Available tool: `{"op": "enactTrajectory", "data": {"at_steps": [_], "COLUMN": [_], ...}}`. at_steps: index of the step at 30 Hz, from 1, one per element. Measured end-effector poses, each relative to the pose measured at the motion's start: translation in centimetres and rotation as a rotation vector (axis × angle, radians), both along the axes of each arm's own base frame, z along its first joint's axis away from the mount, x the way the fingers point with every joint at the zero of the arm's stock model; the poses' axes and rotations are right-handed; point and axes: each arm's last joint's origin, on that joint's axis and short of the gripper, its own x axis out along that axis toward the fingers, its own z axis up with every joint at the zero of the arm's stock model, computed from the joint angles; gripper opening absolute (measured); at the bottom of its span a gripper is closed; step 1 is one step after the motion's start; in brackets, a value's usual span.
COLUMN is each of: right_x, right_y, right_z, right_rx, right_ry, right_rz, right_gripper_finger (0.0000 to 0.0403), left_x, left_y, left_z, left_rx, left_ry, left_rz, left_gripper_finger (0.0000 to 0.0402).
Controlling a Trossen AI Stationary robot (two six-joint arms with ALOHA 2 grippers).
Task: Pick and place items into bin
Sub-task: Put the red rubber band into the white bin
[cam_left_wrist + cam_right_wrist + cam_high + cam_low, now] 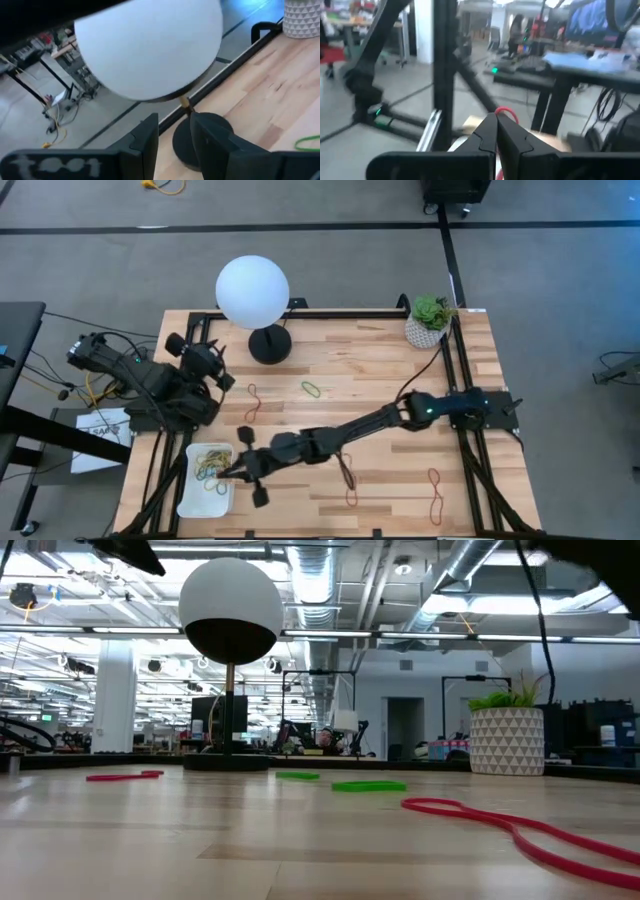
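Right gripper [240, 471]: over bin [190, 498] edge, clamped on red band [506, 113]
Left gripper [174, 145]: parted, empty, near lamp [150, 47]

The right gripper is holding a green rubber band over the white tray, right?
Not quite: the rubber band pinched in the right gripper is red, not green, as the right wrist view shows. The rest holds: in the high view that gripper is over the white tray.
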Motion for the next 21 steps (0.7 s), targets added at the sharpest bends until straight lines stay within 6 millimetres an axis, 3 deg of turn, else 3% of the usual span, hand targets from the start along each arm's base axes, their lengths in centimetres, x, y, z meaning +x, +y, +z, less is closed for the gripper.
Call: {"op": "enactTrajectory", "data": {"at_steps": [4,13,16,21], "right_x": [1.8,1.8,1.8,1.4], "right_y": [-0.5,-0.9,-1.0,-0.5], "right_z": [-0.8,-1.7,-1.3,0.6], "right_rx": [0.077,0.082,0.085,0.02], "right_ry": [0.002,-0.004,-0.047,-0.194], "right_rz": [0.103,0.177,0.185,0.366], "right_gripper_finger": [0.0,0.0,0.0003,0.0001], "left_x": [-0.9,-0.9,-0.5,-0.1], "left_y": [0.6,0.6,0.4,0.2], "left_z": [-0.5,-3.6,-4.7,-5.8], "left_rx": [-0.024,-0.036,-0.043,-0.045], "left_ry": [-0.004,0.029,0.018,0.002], "left_rz": [0.015,0.019,0.016,0.007], "left_gripper_finger": [0.0105,0.0105,0.0105,0.0105]}}
